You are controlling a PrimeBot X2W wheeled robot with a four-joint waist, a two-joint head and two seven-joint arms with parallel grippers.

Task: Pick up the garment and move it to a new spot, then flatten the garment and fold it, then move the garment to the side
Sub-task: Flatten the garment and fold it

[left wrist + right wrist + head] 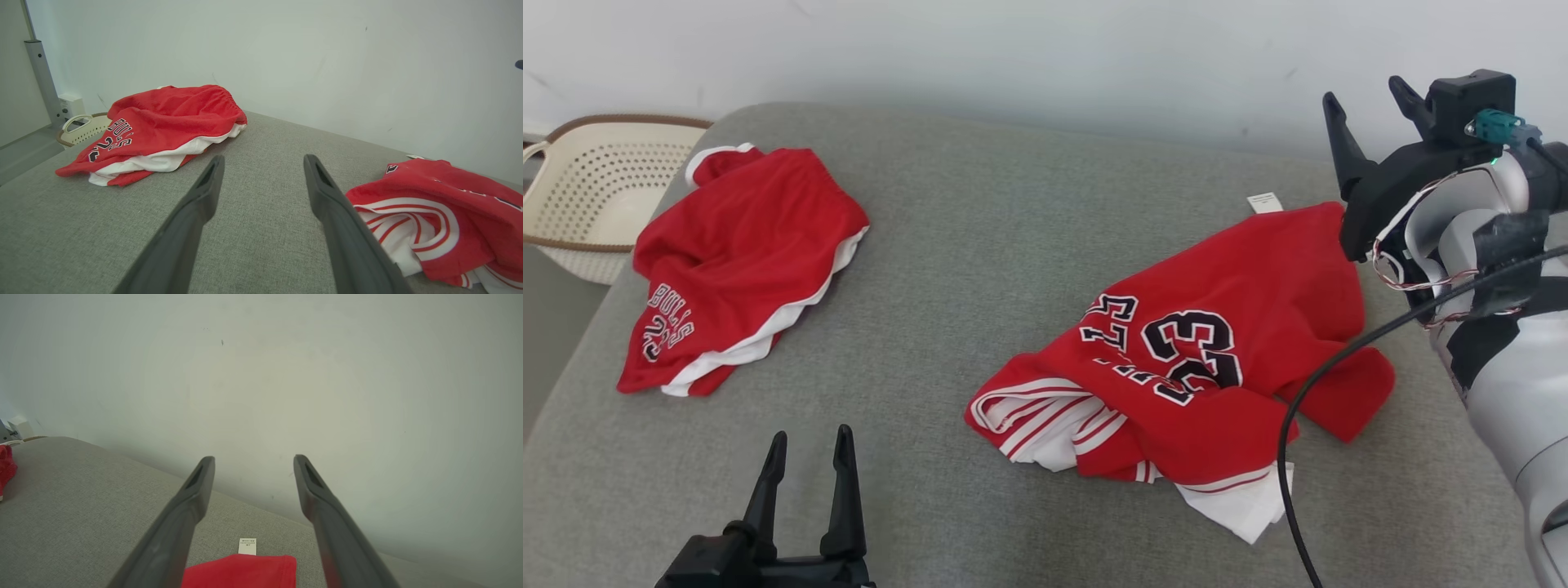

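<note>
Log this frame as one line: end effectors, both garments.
left end effector: open, empty | right end effector: open, above jersey edge | jersey: crumpled on cushion | shorts: crumpled, far left

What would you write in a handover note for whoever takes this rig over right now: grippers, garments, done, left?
Left gripper: open, empty, low over the grey cushion.
Right gripper: open, empty, raised by the far corner of the jersey.
Jersey: crumpled at centre-right, label showing. Red shorts lie bunched at far left, beside the basket.
Done: no flattening or folding visible yet.
Left: flatten, fold, move jersey aside.
</note>
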